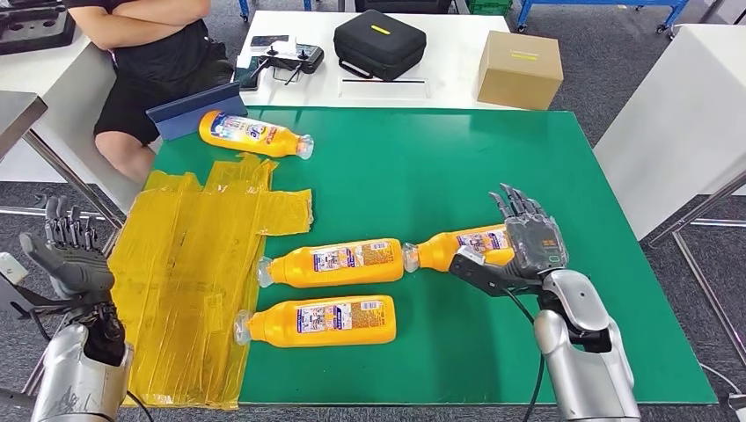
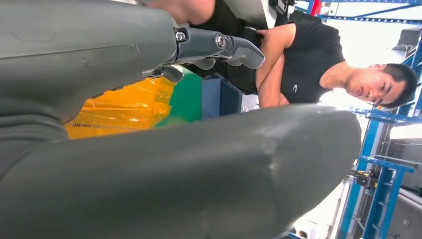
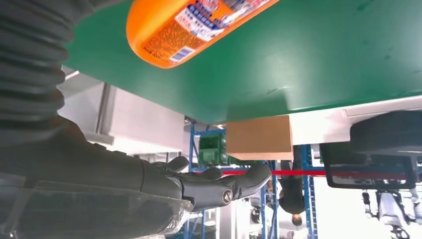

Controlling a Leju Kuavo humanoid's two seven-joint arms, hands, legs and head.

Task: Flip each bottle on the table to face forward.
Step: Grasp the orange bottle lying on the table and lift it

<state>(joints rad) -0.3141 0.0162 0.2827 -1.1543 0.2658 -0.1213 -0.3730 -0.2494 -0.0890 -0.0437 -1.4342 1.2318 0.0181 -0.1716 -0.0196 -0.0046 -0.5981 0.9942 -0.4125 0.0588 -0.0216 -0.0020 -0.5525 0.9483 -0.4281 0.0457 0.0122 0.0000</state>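
The left robot hand (image 1: 70,251) hovers spread, holding nothing, off the table's (image 1: 457,167) left edge, four orange bottles (image 1: 332,263) lie on the green top, and the right robot hand (image 1: 519,244), fingers spread, hovers near the rightmost bottle (image 1: 457,246).

A green worktop (image 1: 493,167) is seen, partly covered on its left by a crinkled yellow plastic sheet (image 1: 185,281). Behind it, a white table (image 1: 440,70) carries a black zipped case (image 1: 379,42), a cardboard box (image 1: 519,69) and a controller (image 1: 295,60). A person in black (image 1: 149,53) is seated at far left.
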